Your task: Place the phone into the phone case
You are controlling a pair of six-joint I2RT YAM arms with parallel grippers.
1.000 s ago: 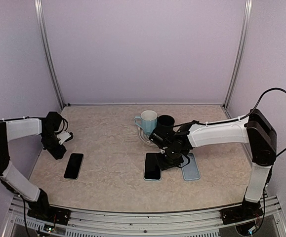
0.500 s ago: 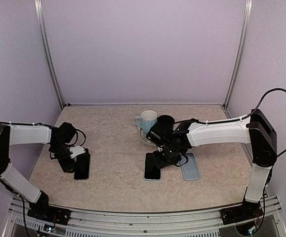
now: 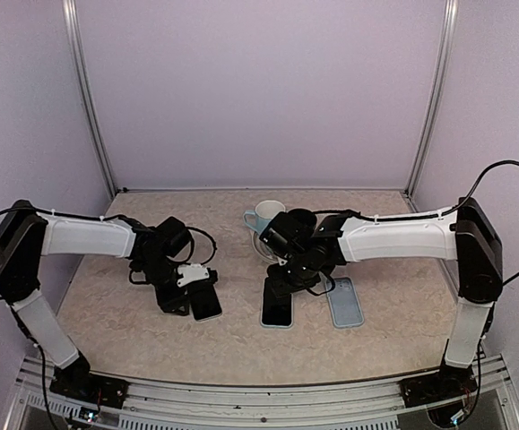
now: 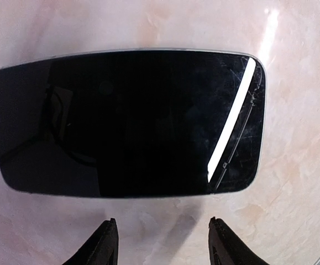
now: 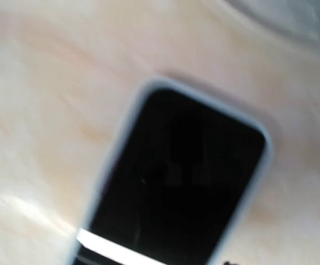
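Note:
A bare black phone (image 3: 207,305) lies flat on the table left of centre; it fills the left wrist view (image 4: 126,121), with scratches at its right end. My left gripper (image 3: 189,298) is open, its fingertips (image 4: 110,229) just short of the phone's long edge, nothing between them. A second black phone sits in a light blue case (image 3: 277,309); it shows blurred in the right wrist view (image 5: 176,176). My right gripper (image 3: 288,278) hovers over its far end, fingers hidden. An empty light blue case (image 3: 345,303) lies to the right.
A light blue mug (image 3: 263,218) and a black mug (image 3: 302,220) stand on a plate (image 3: 261,251) just behind my right gripper. Purple walls enclose the table on three sides.
My left arm has swept right toward the centre, and the bare phone has slid right along with it. My right gripper has shifted slightly back and left over the cased phone.

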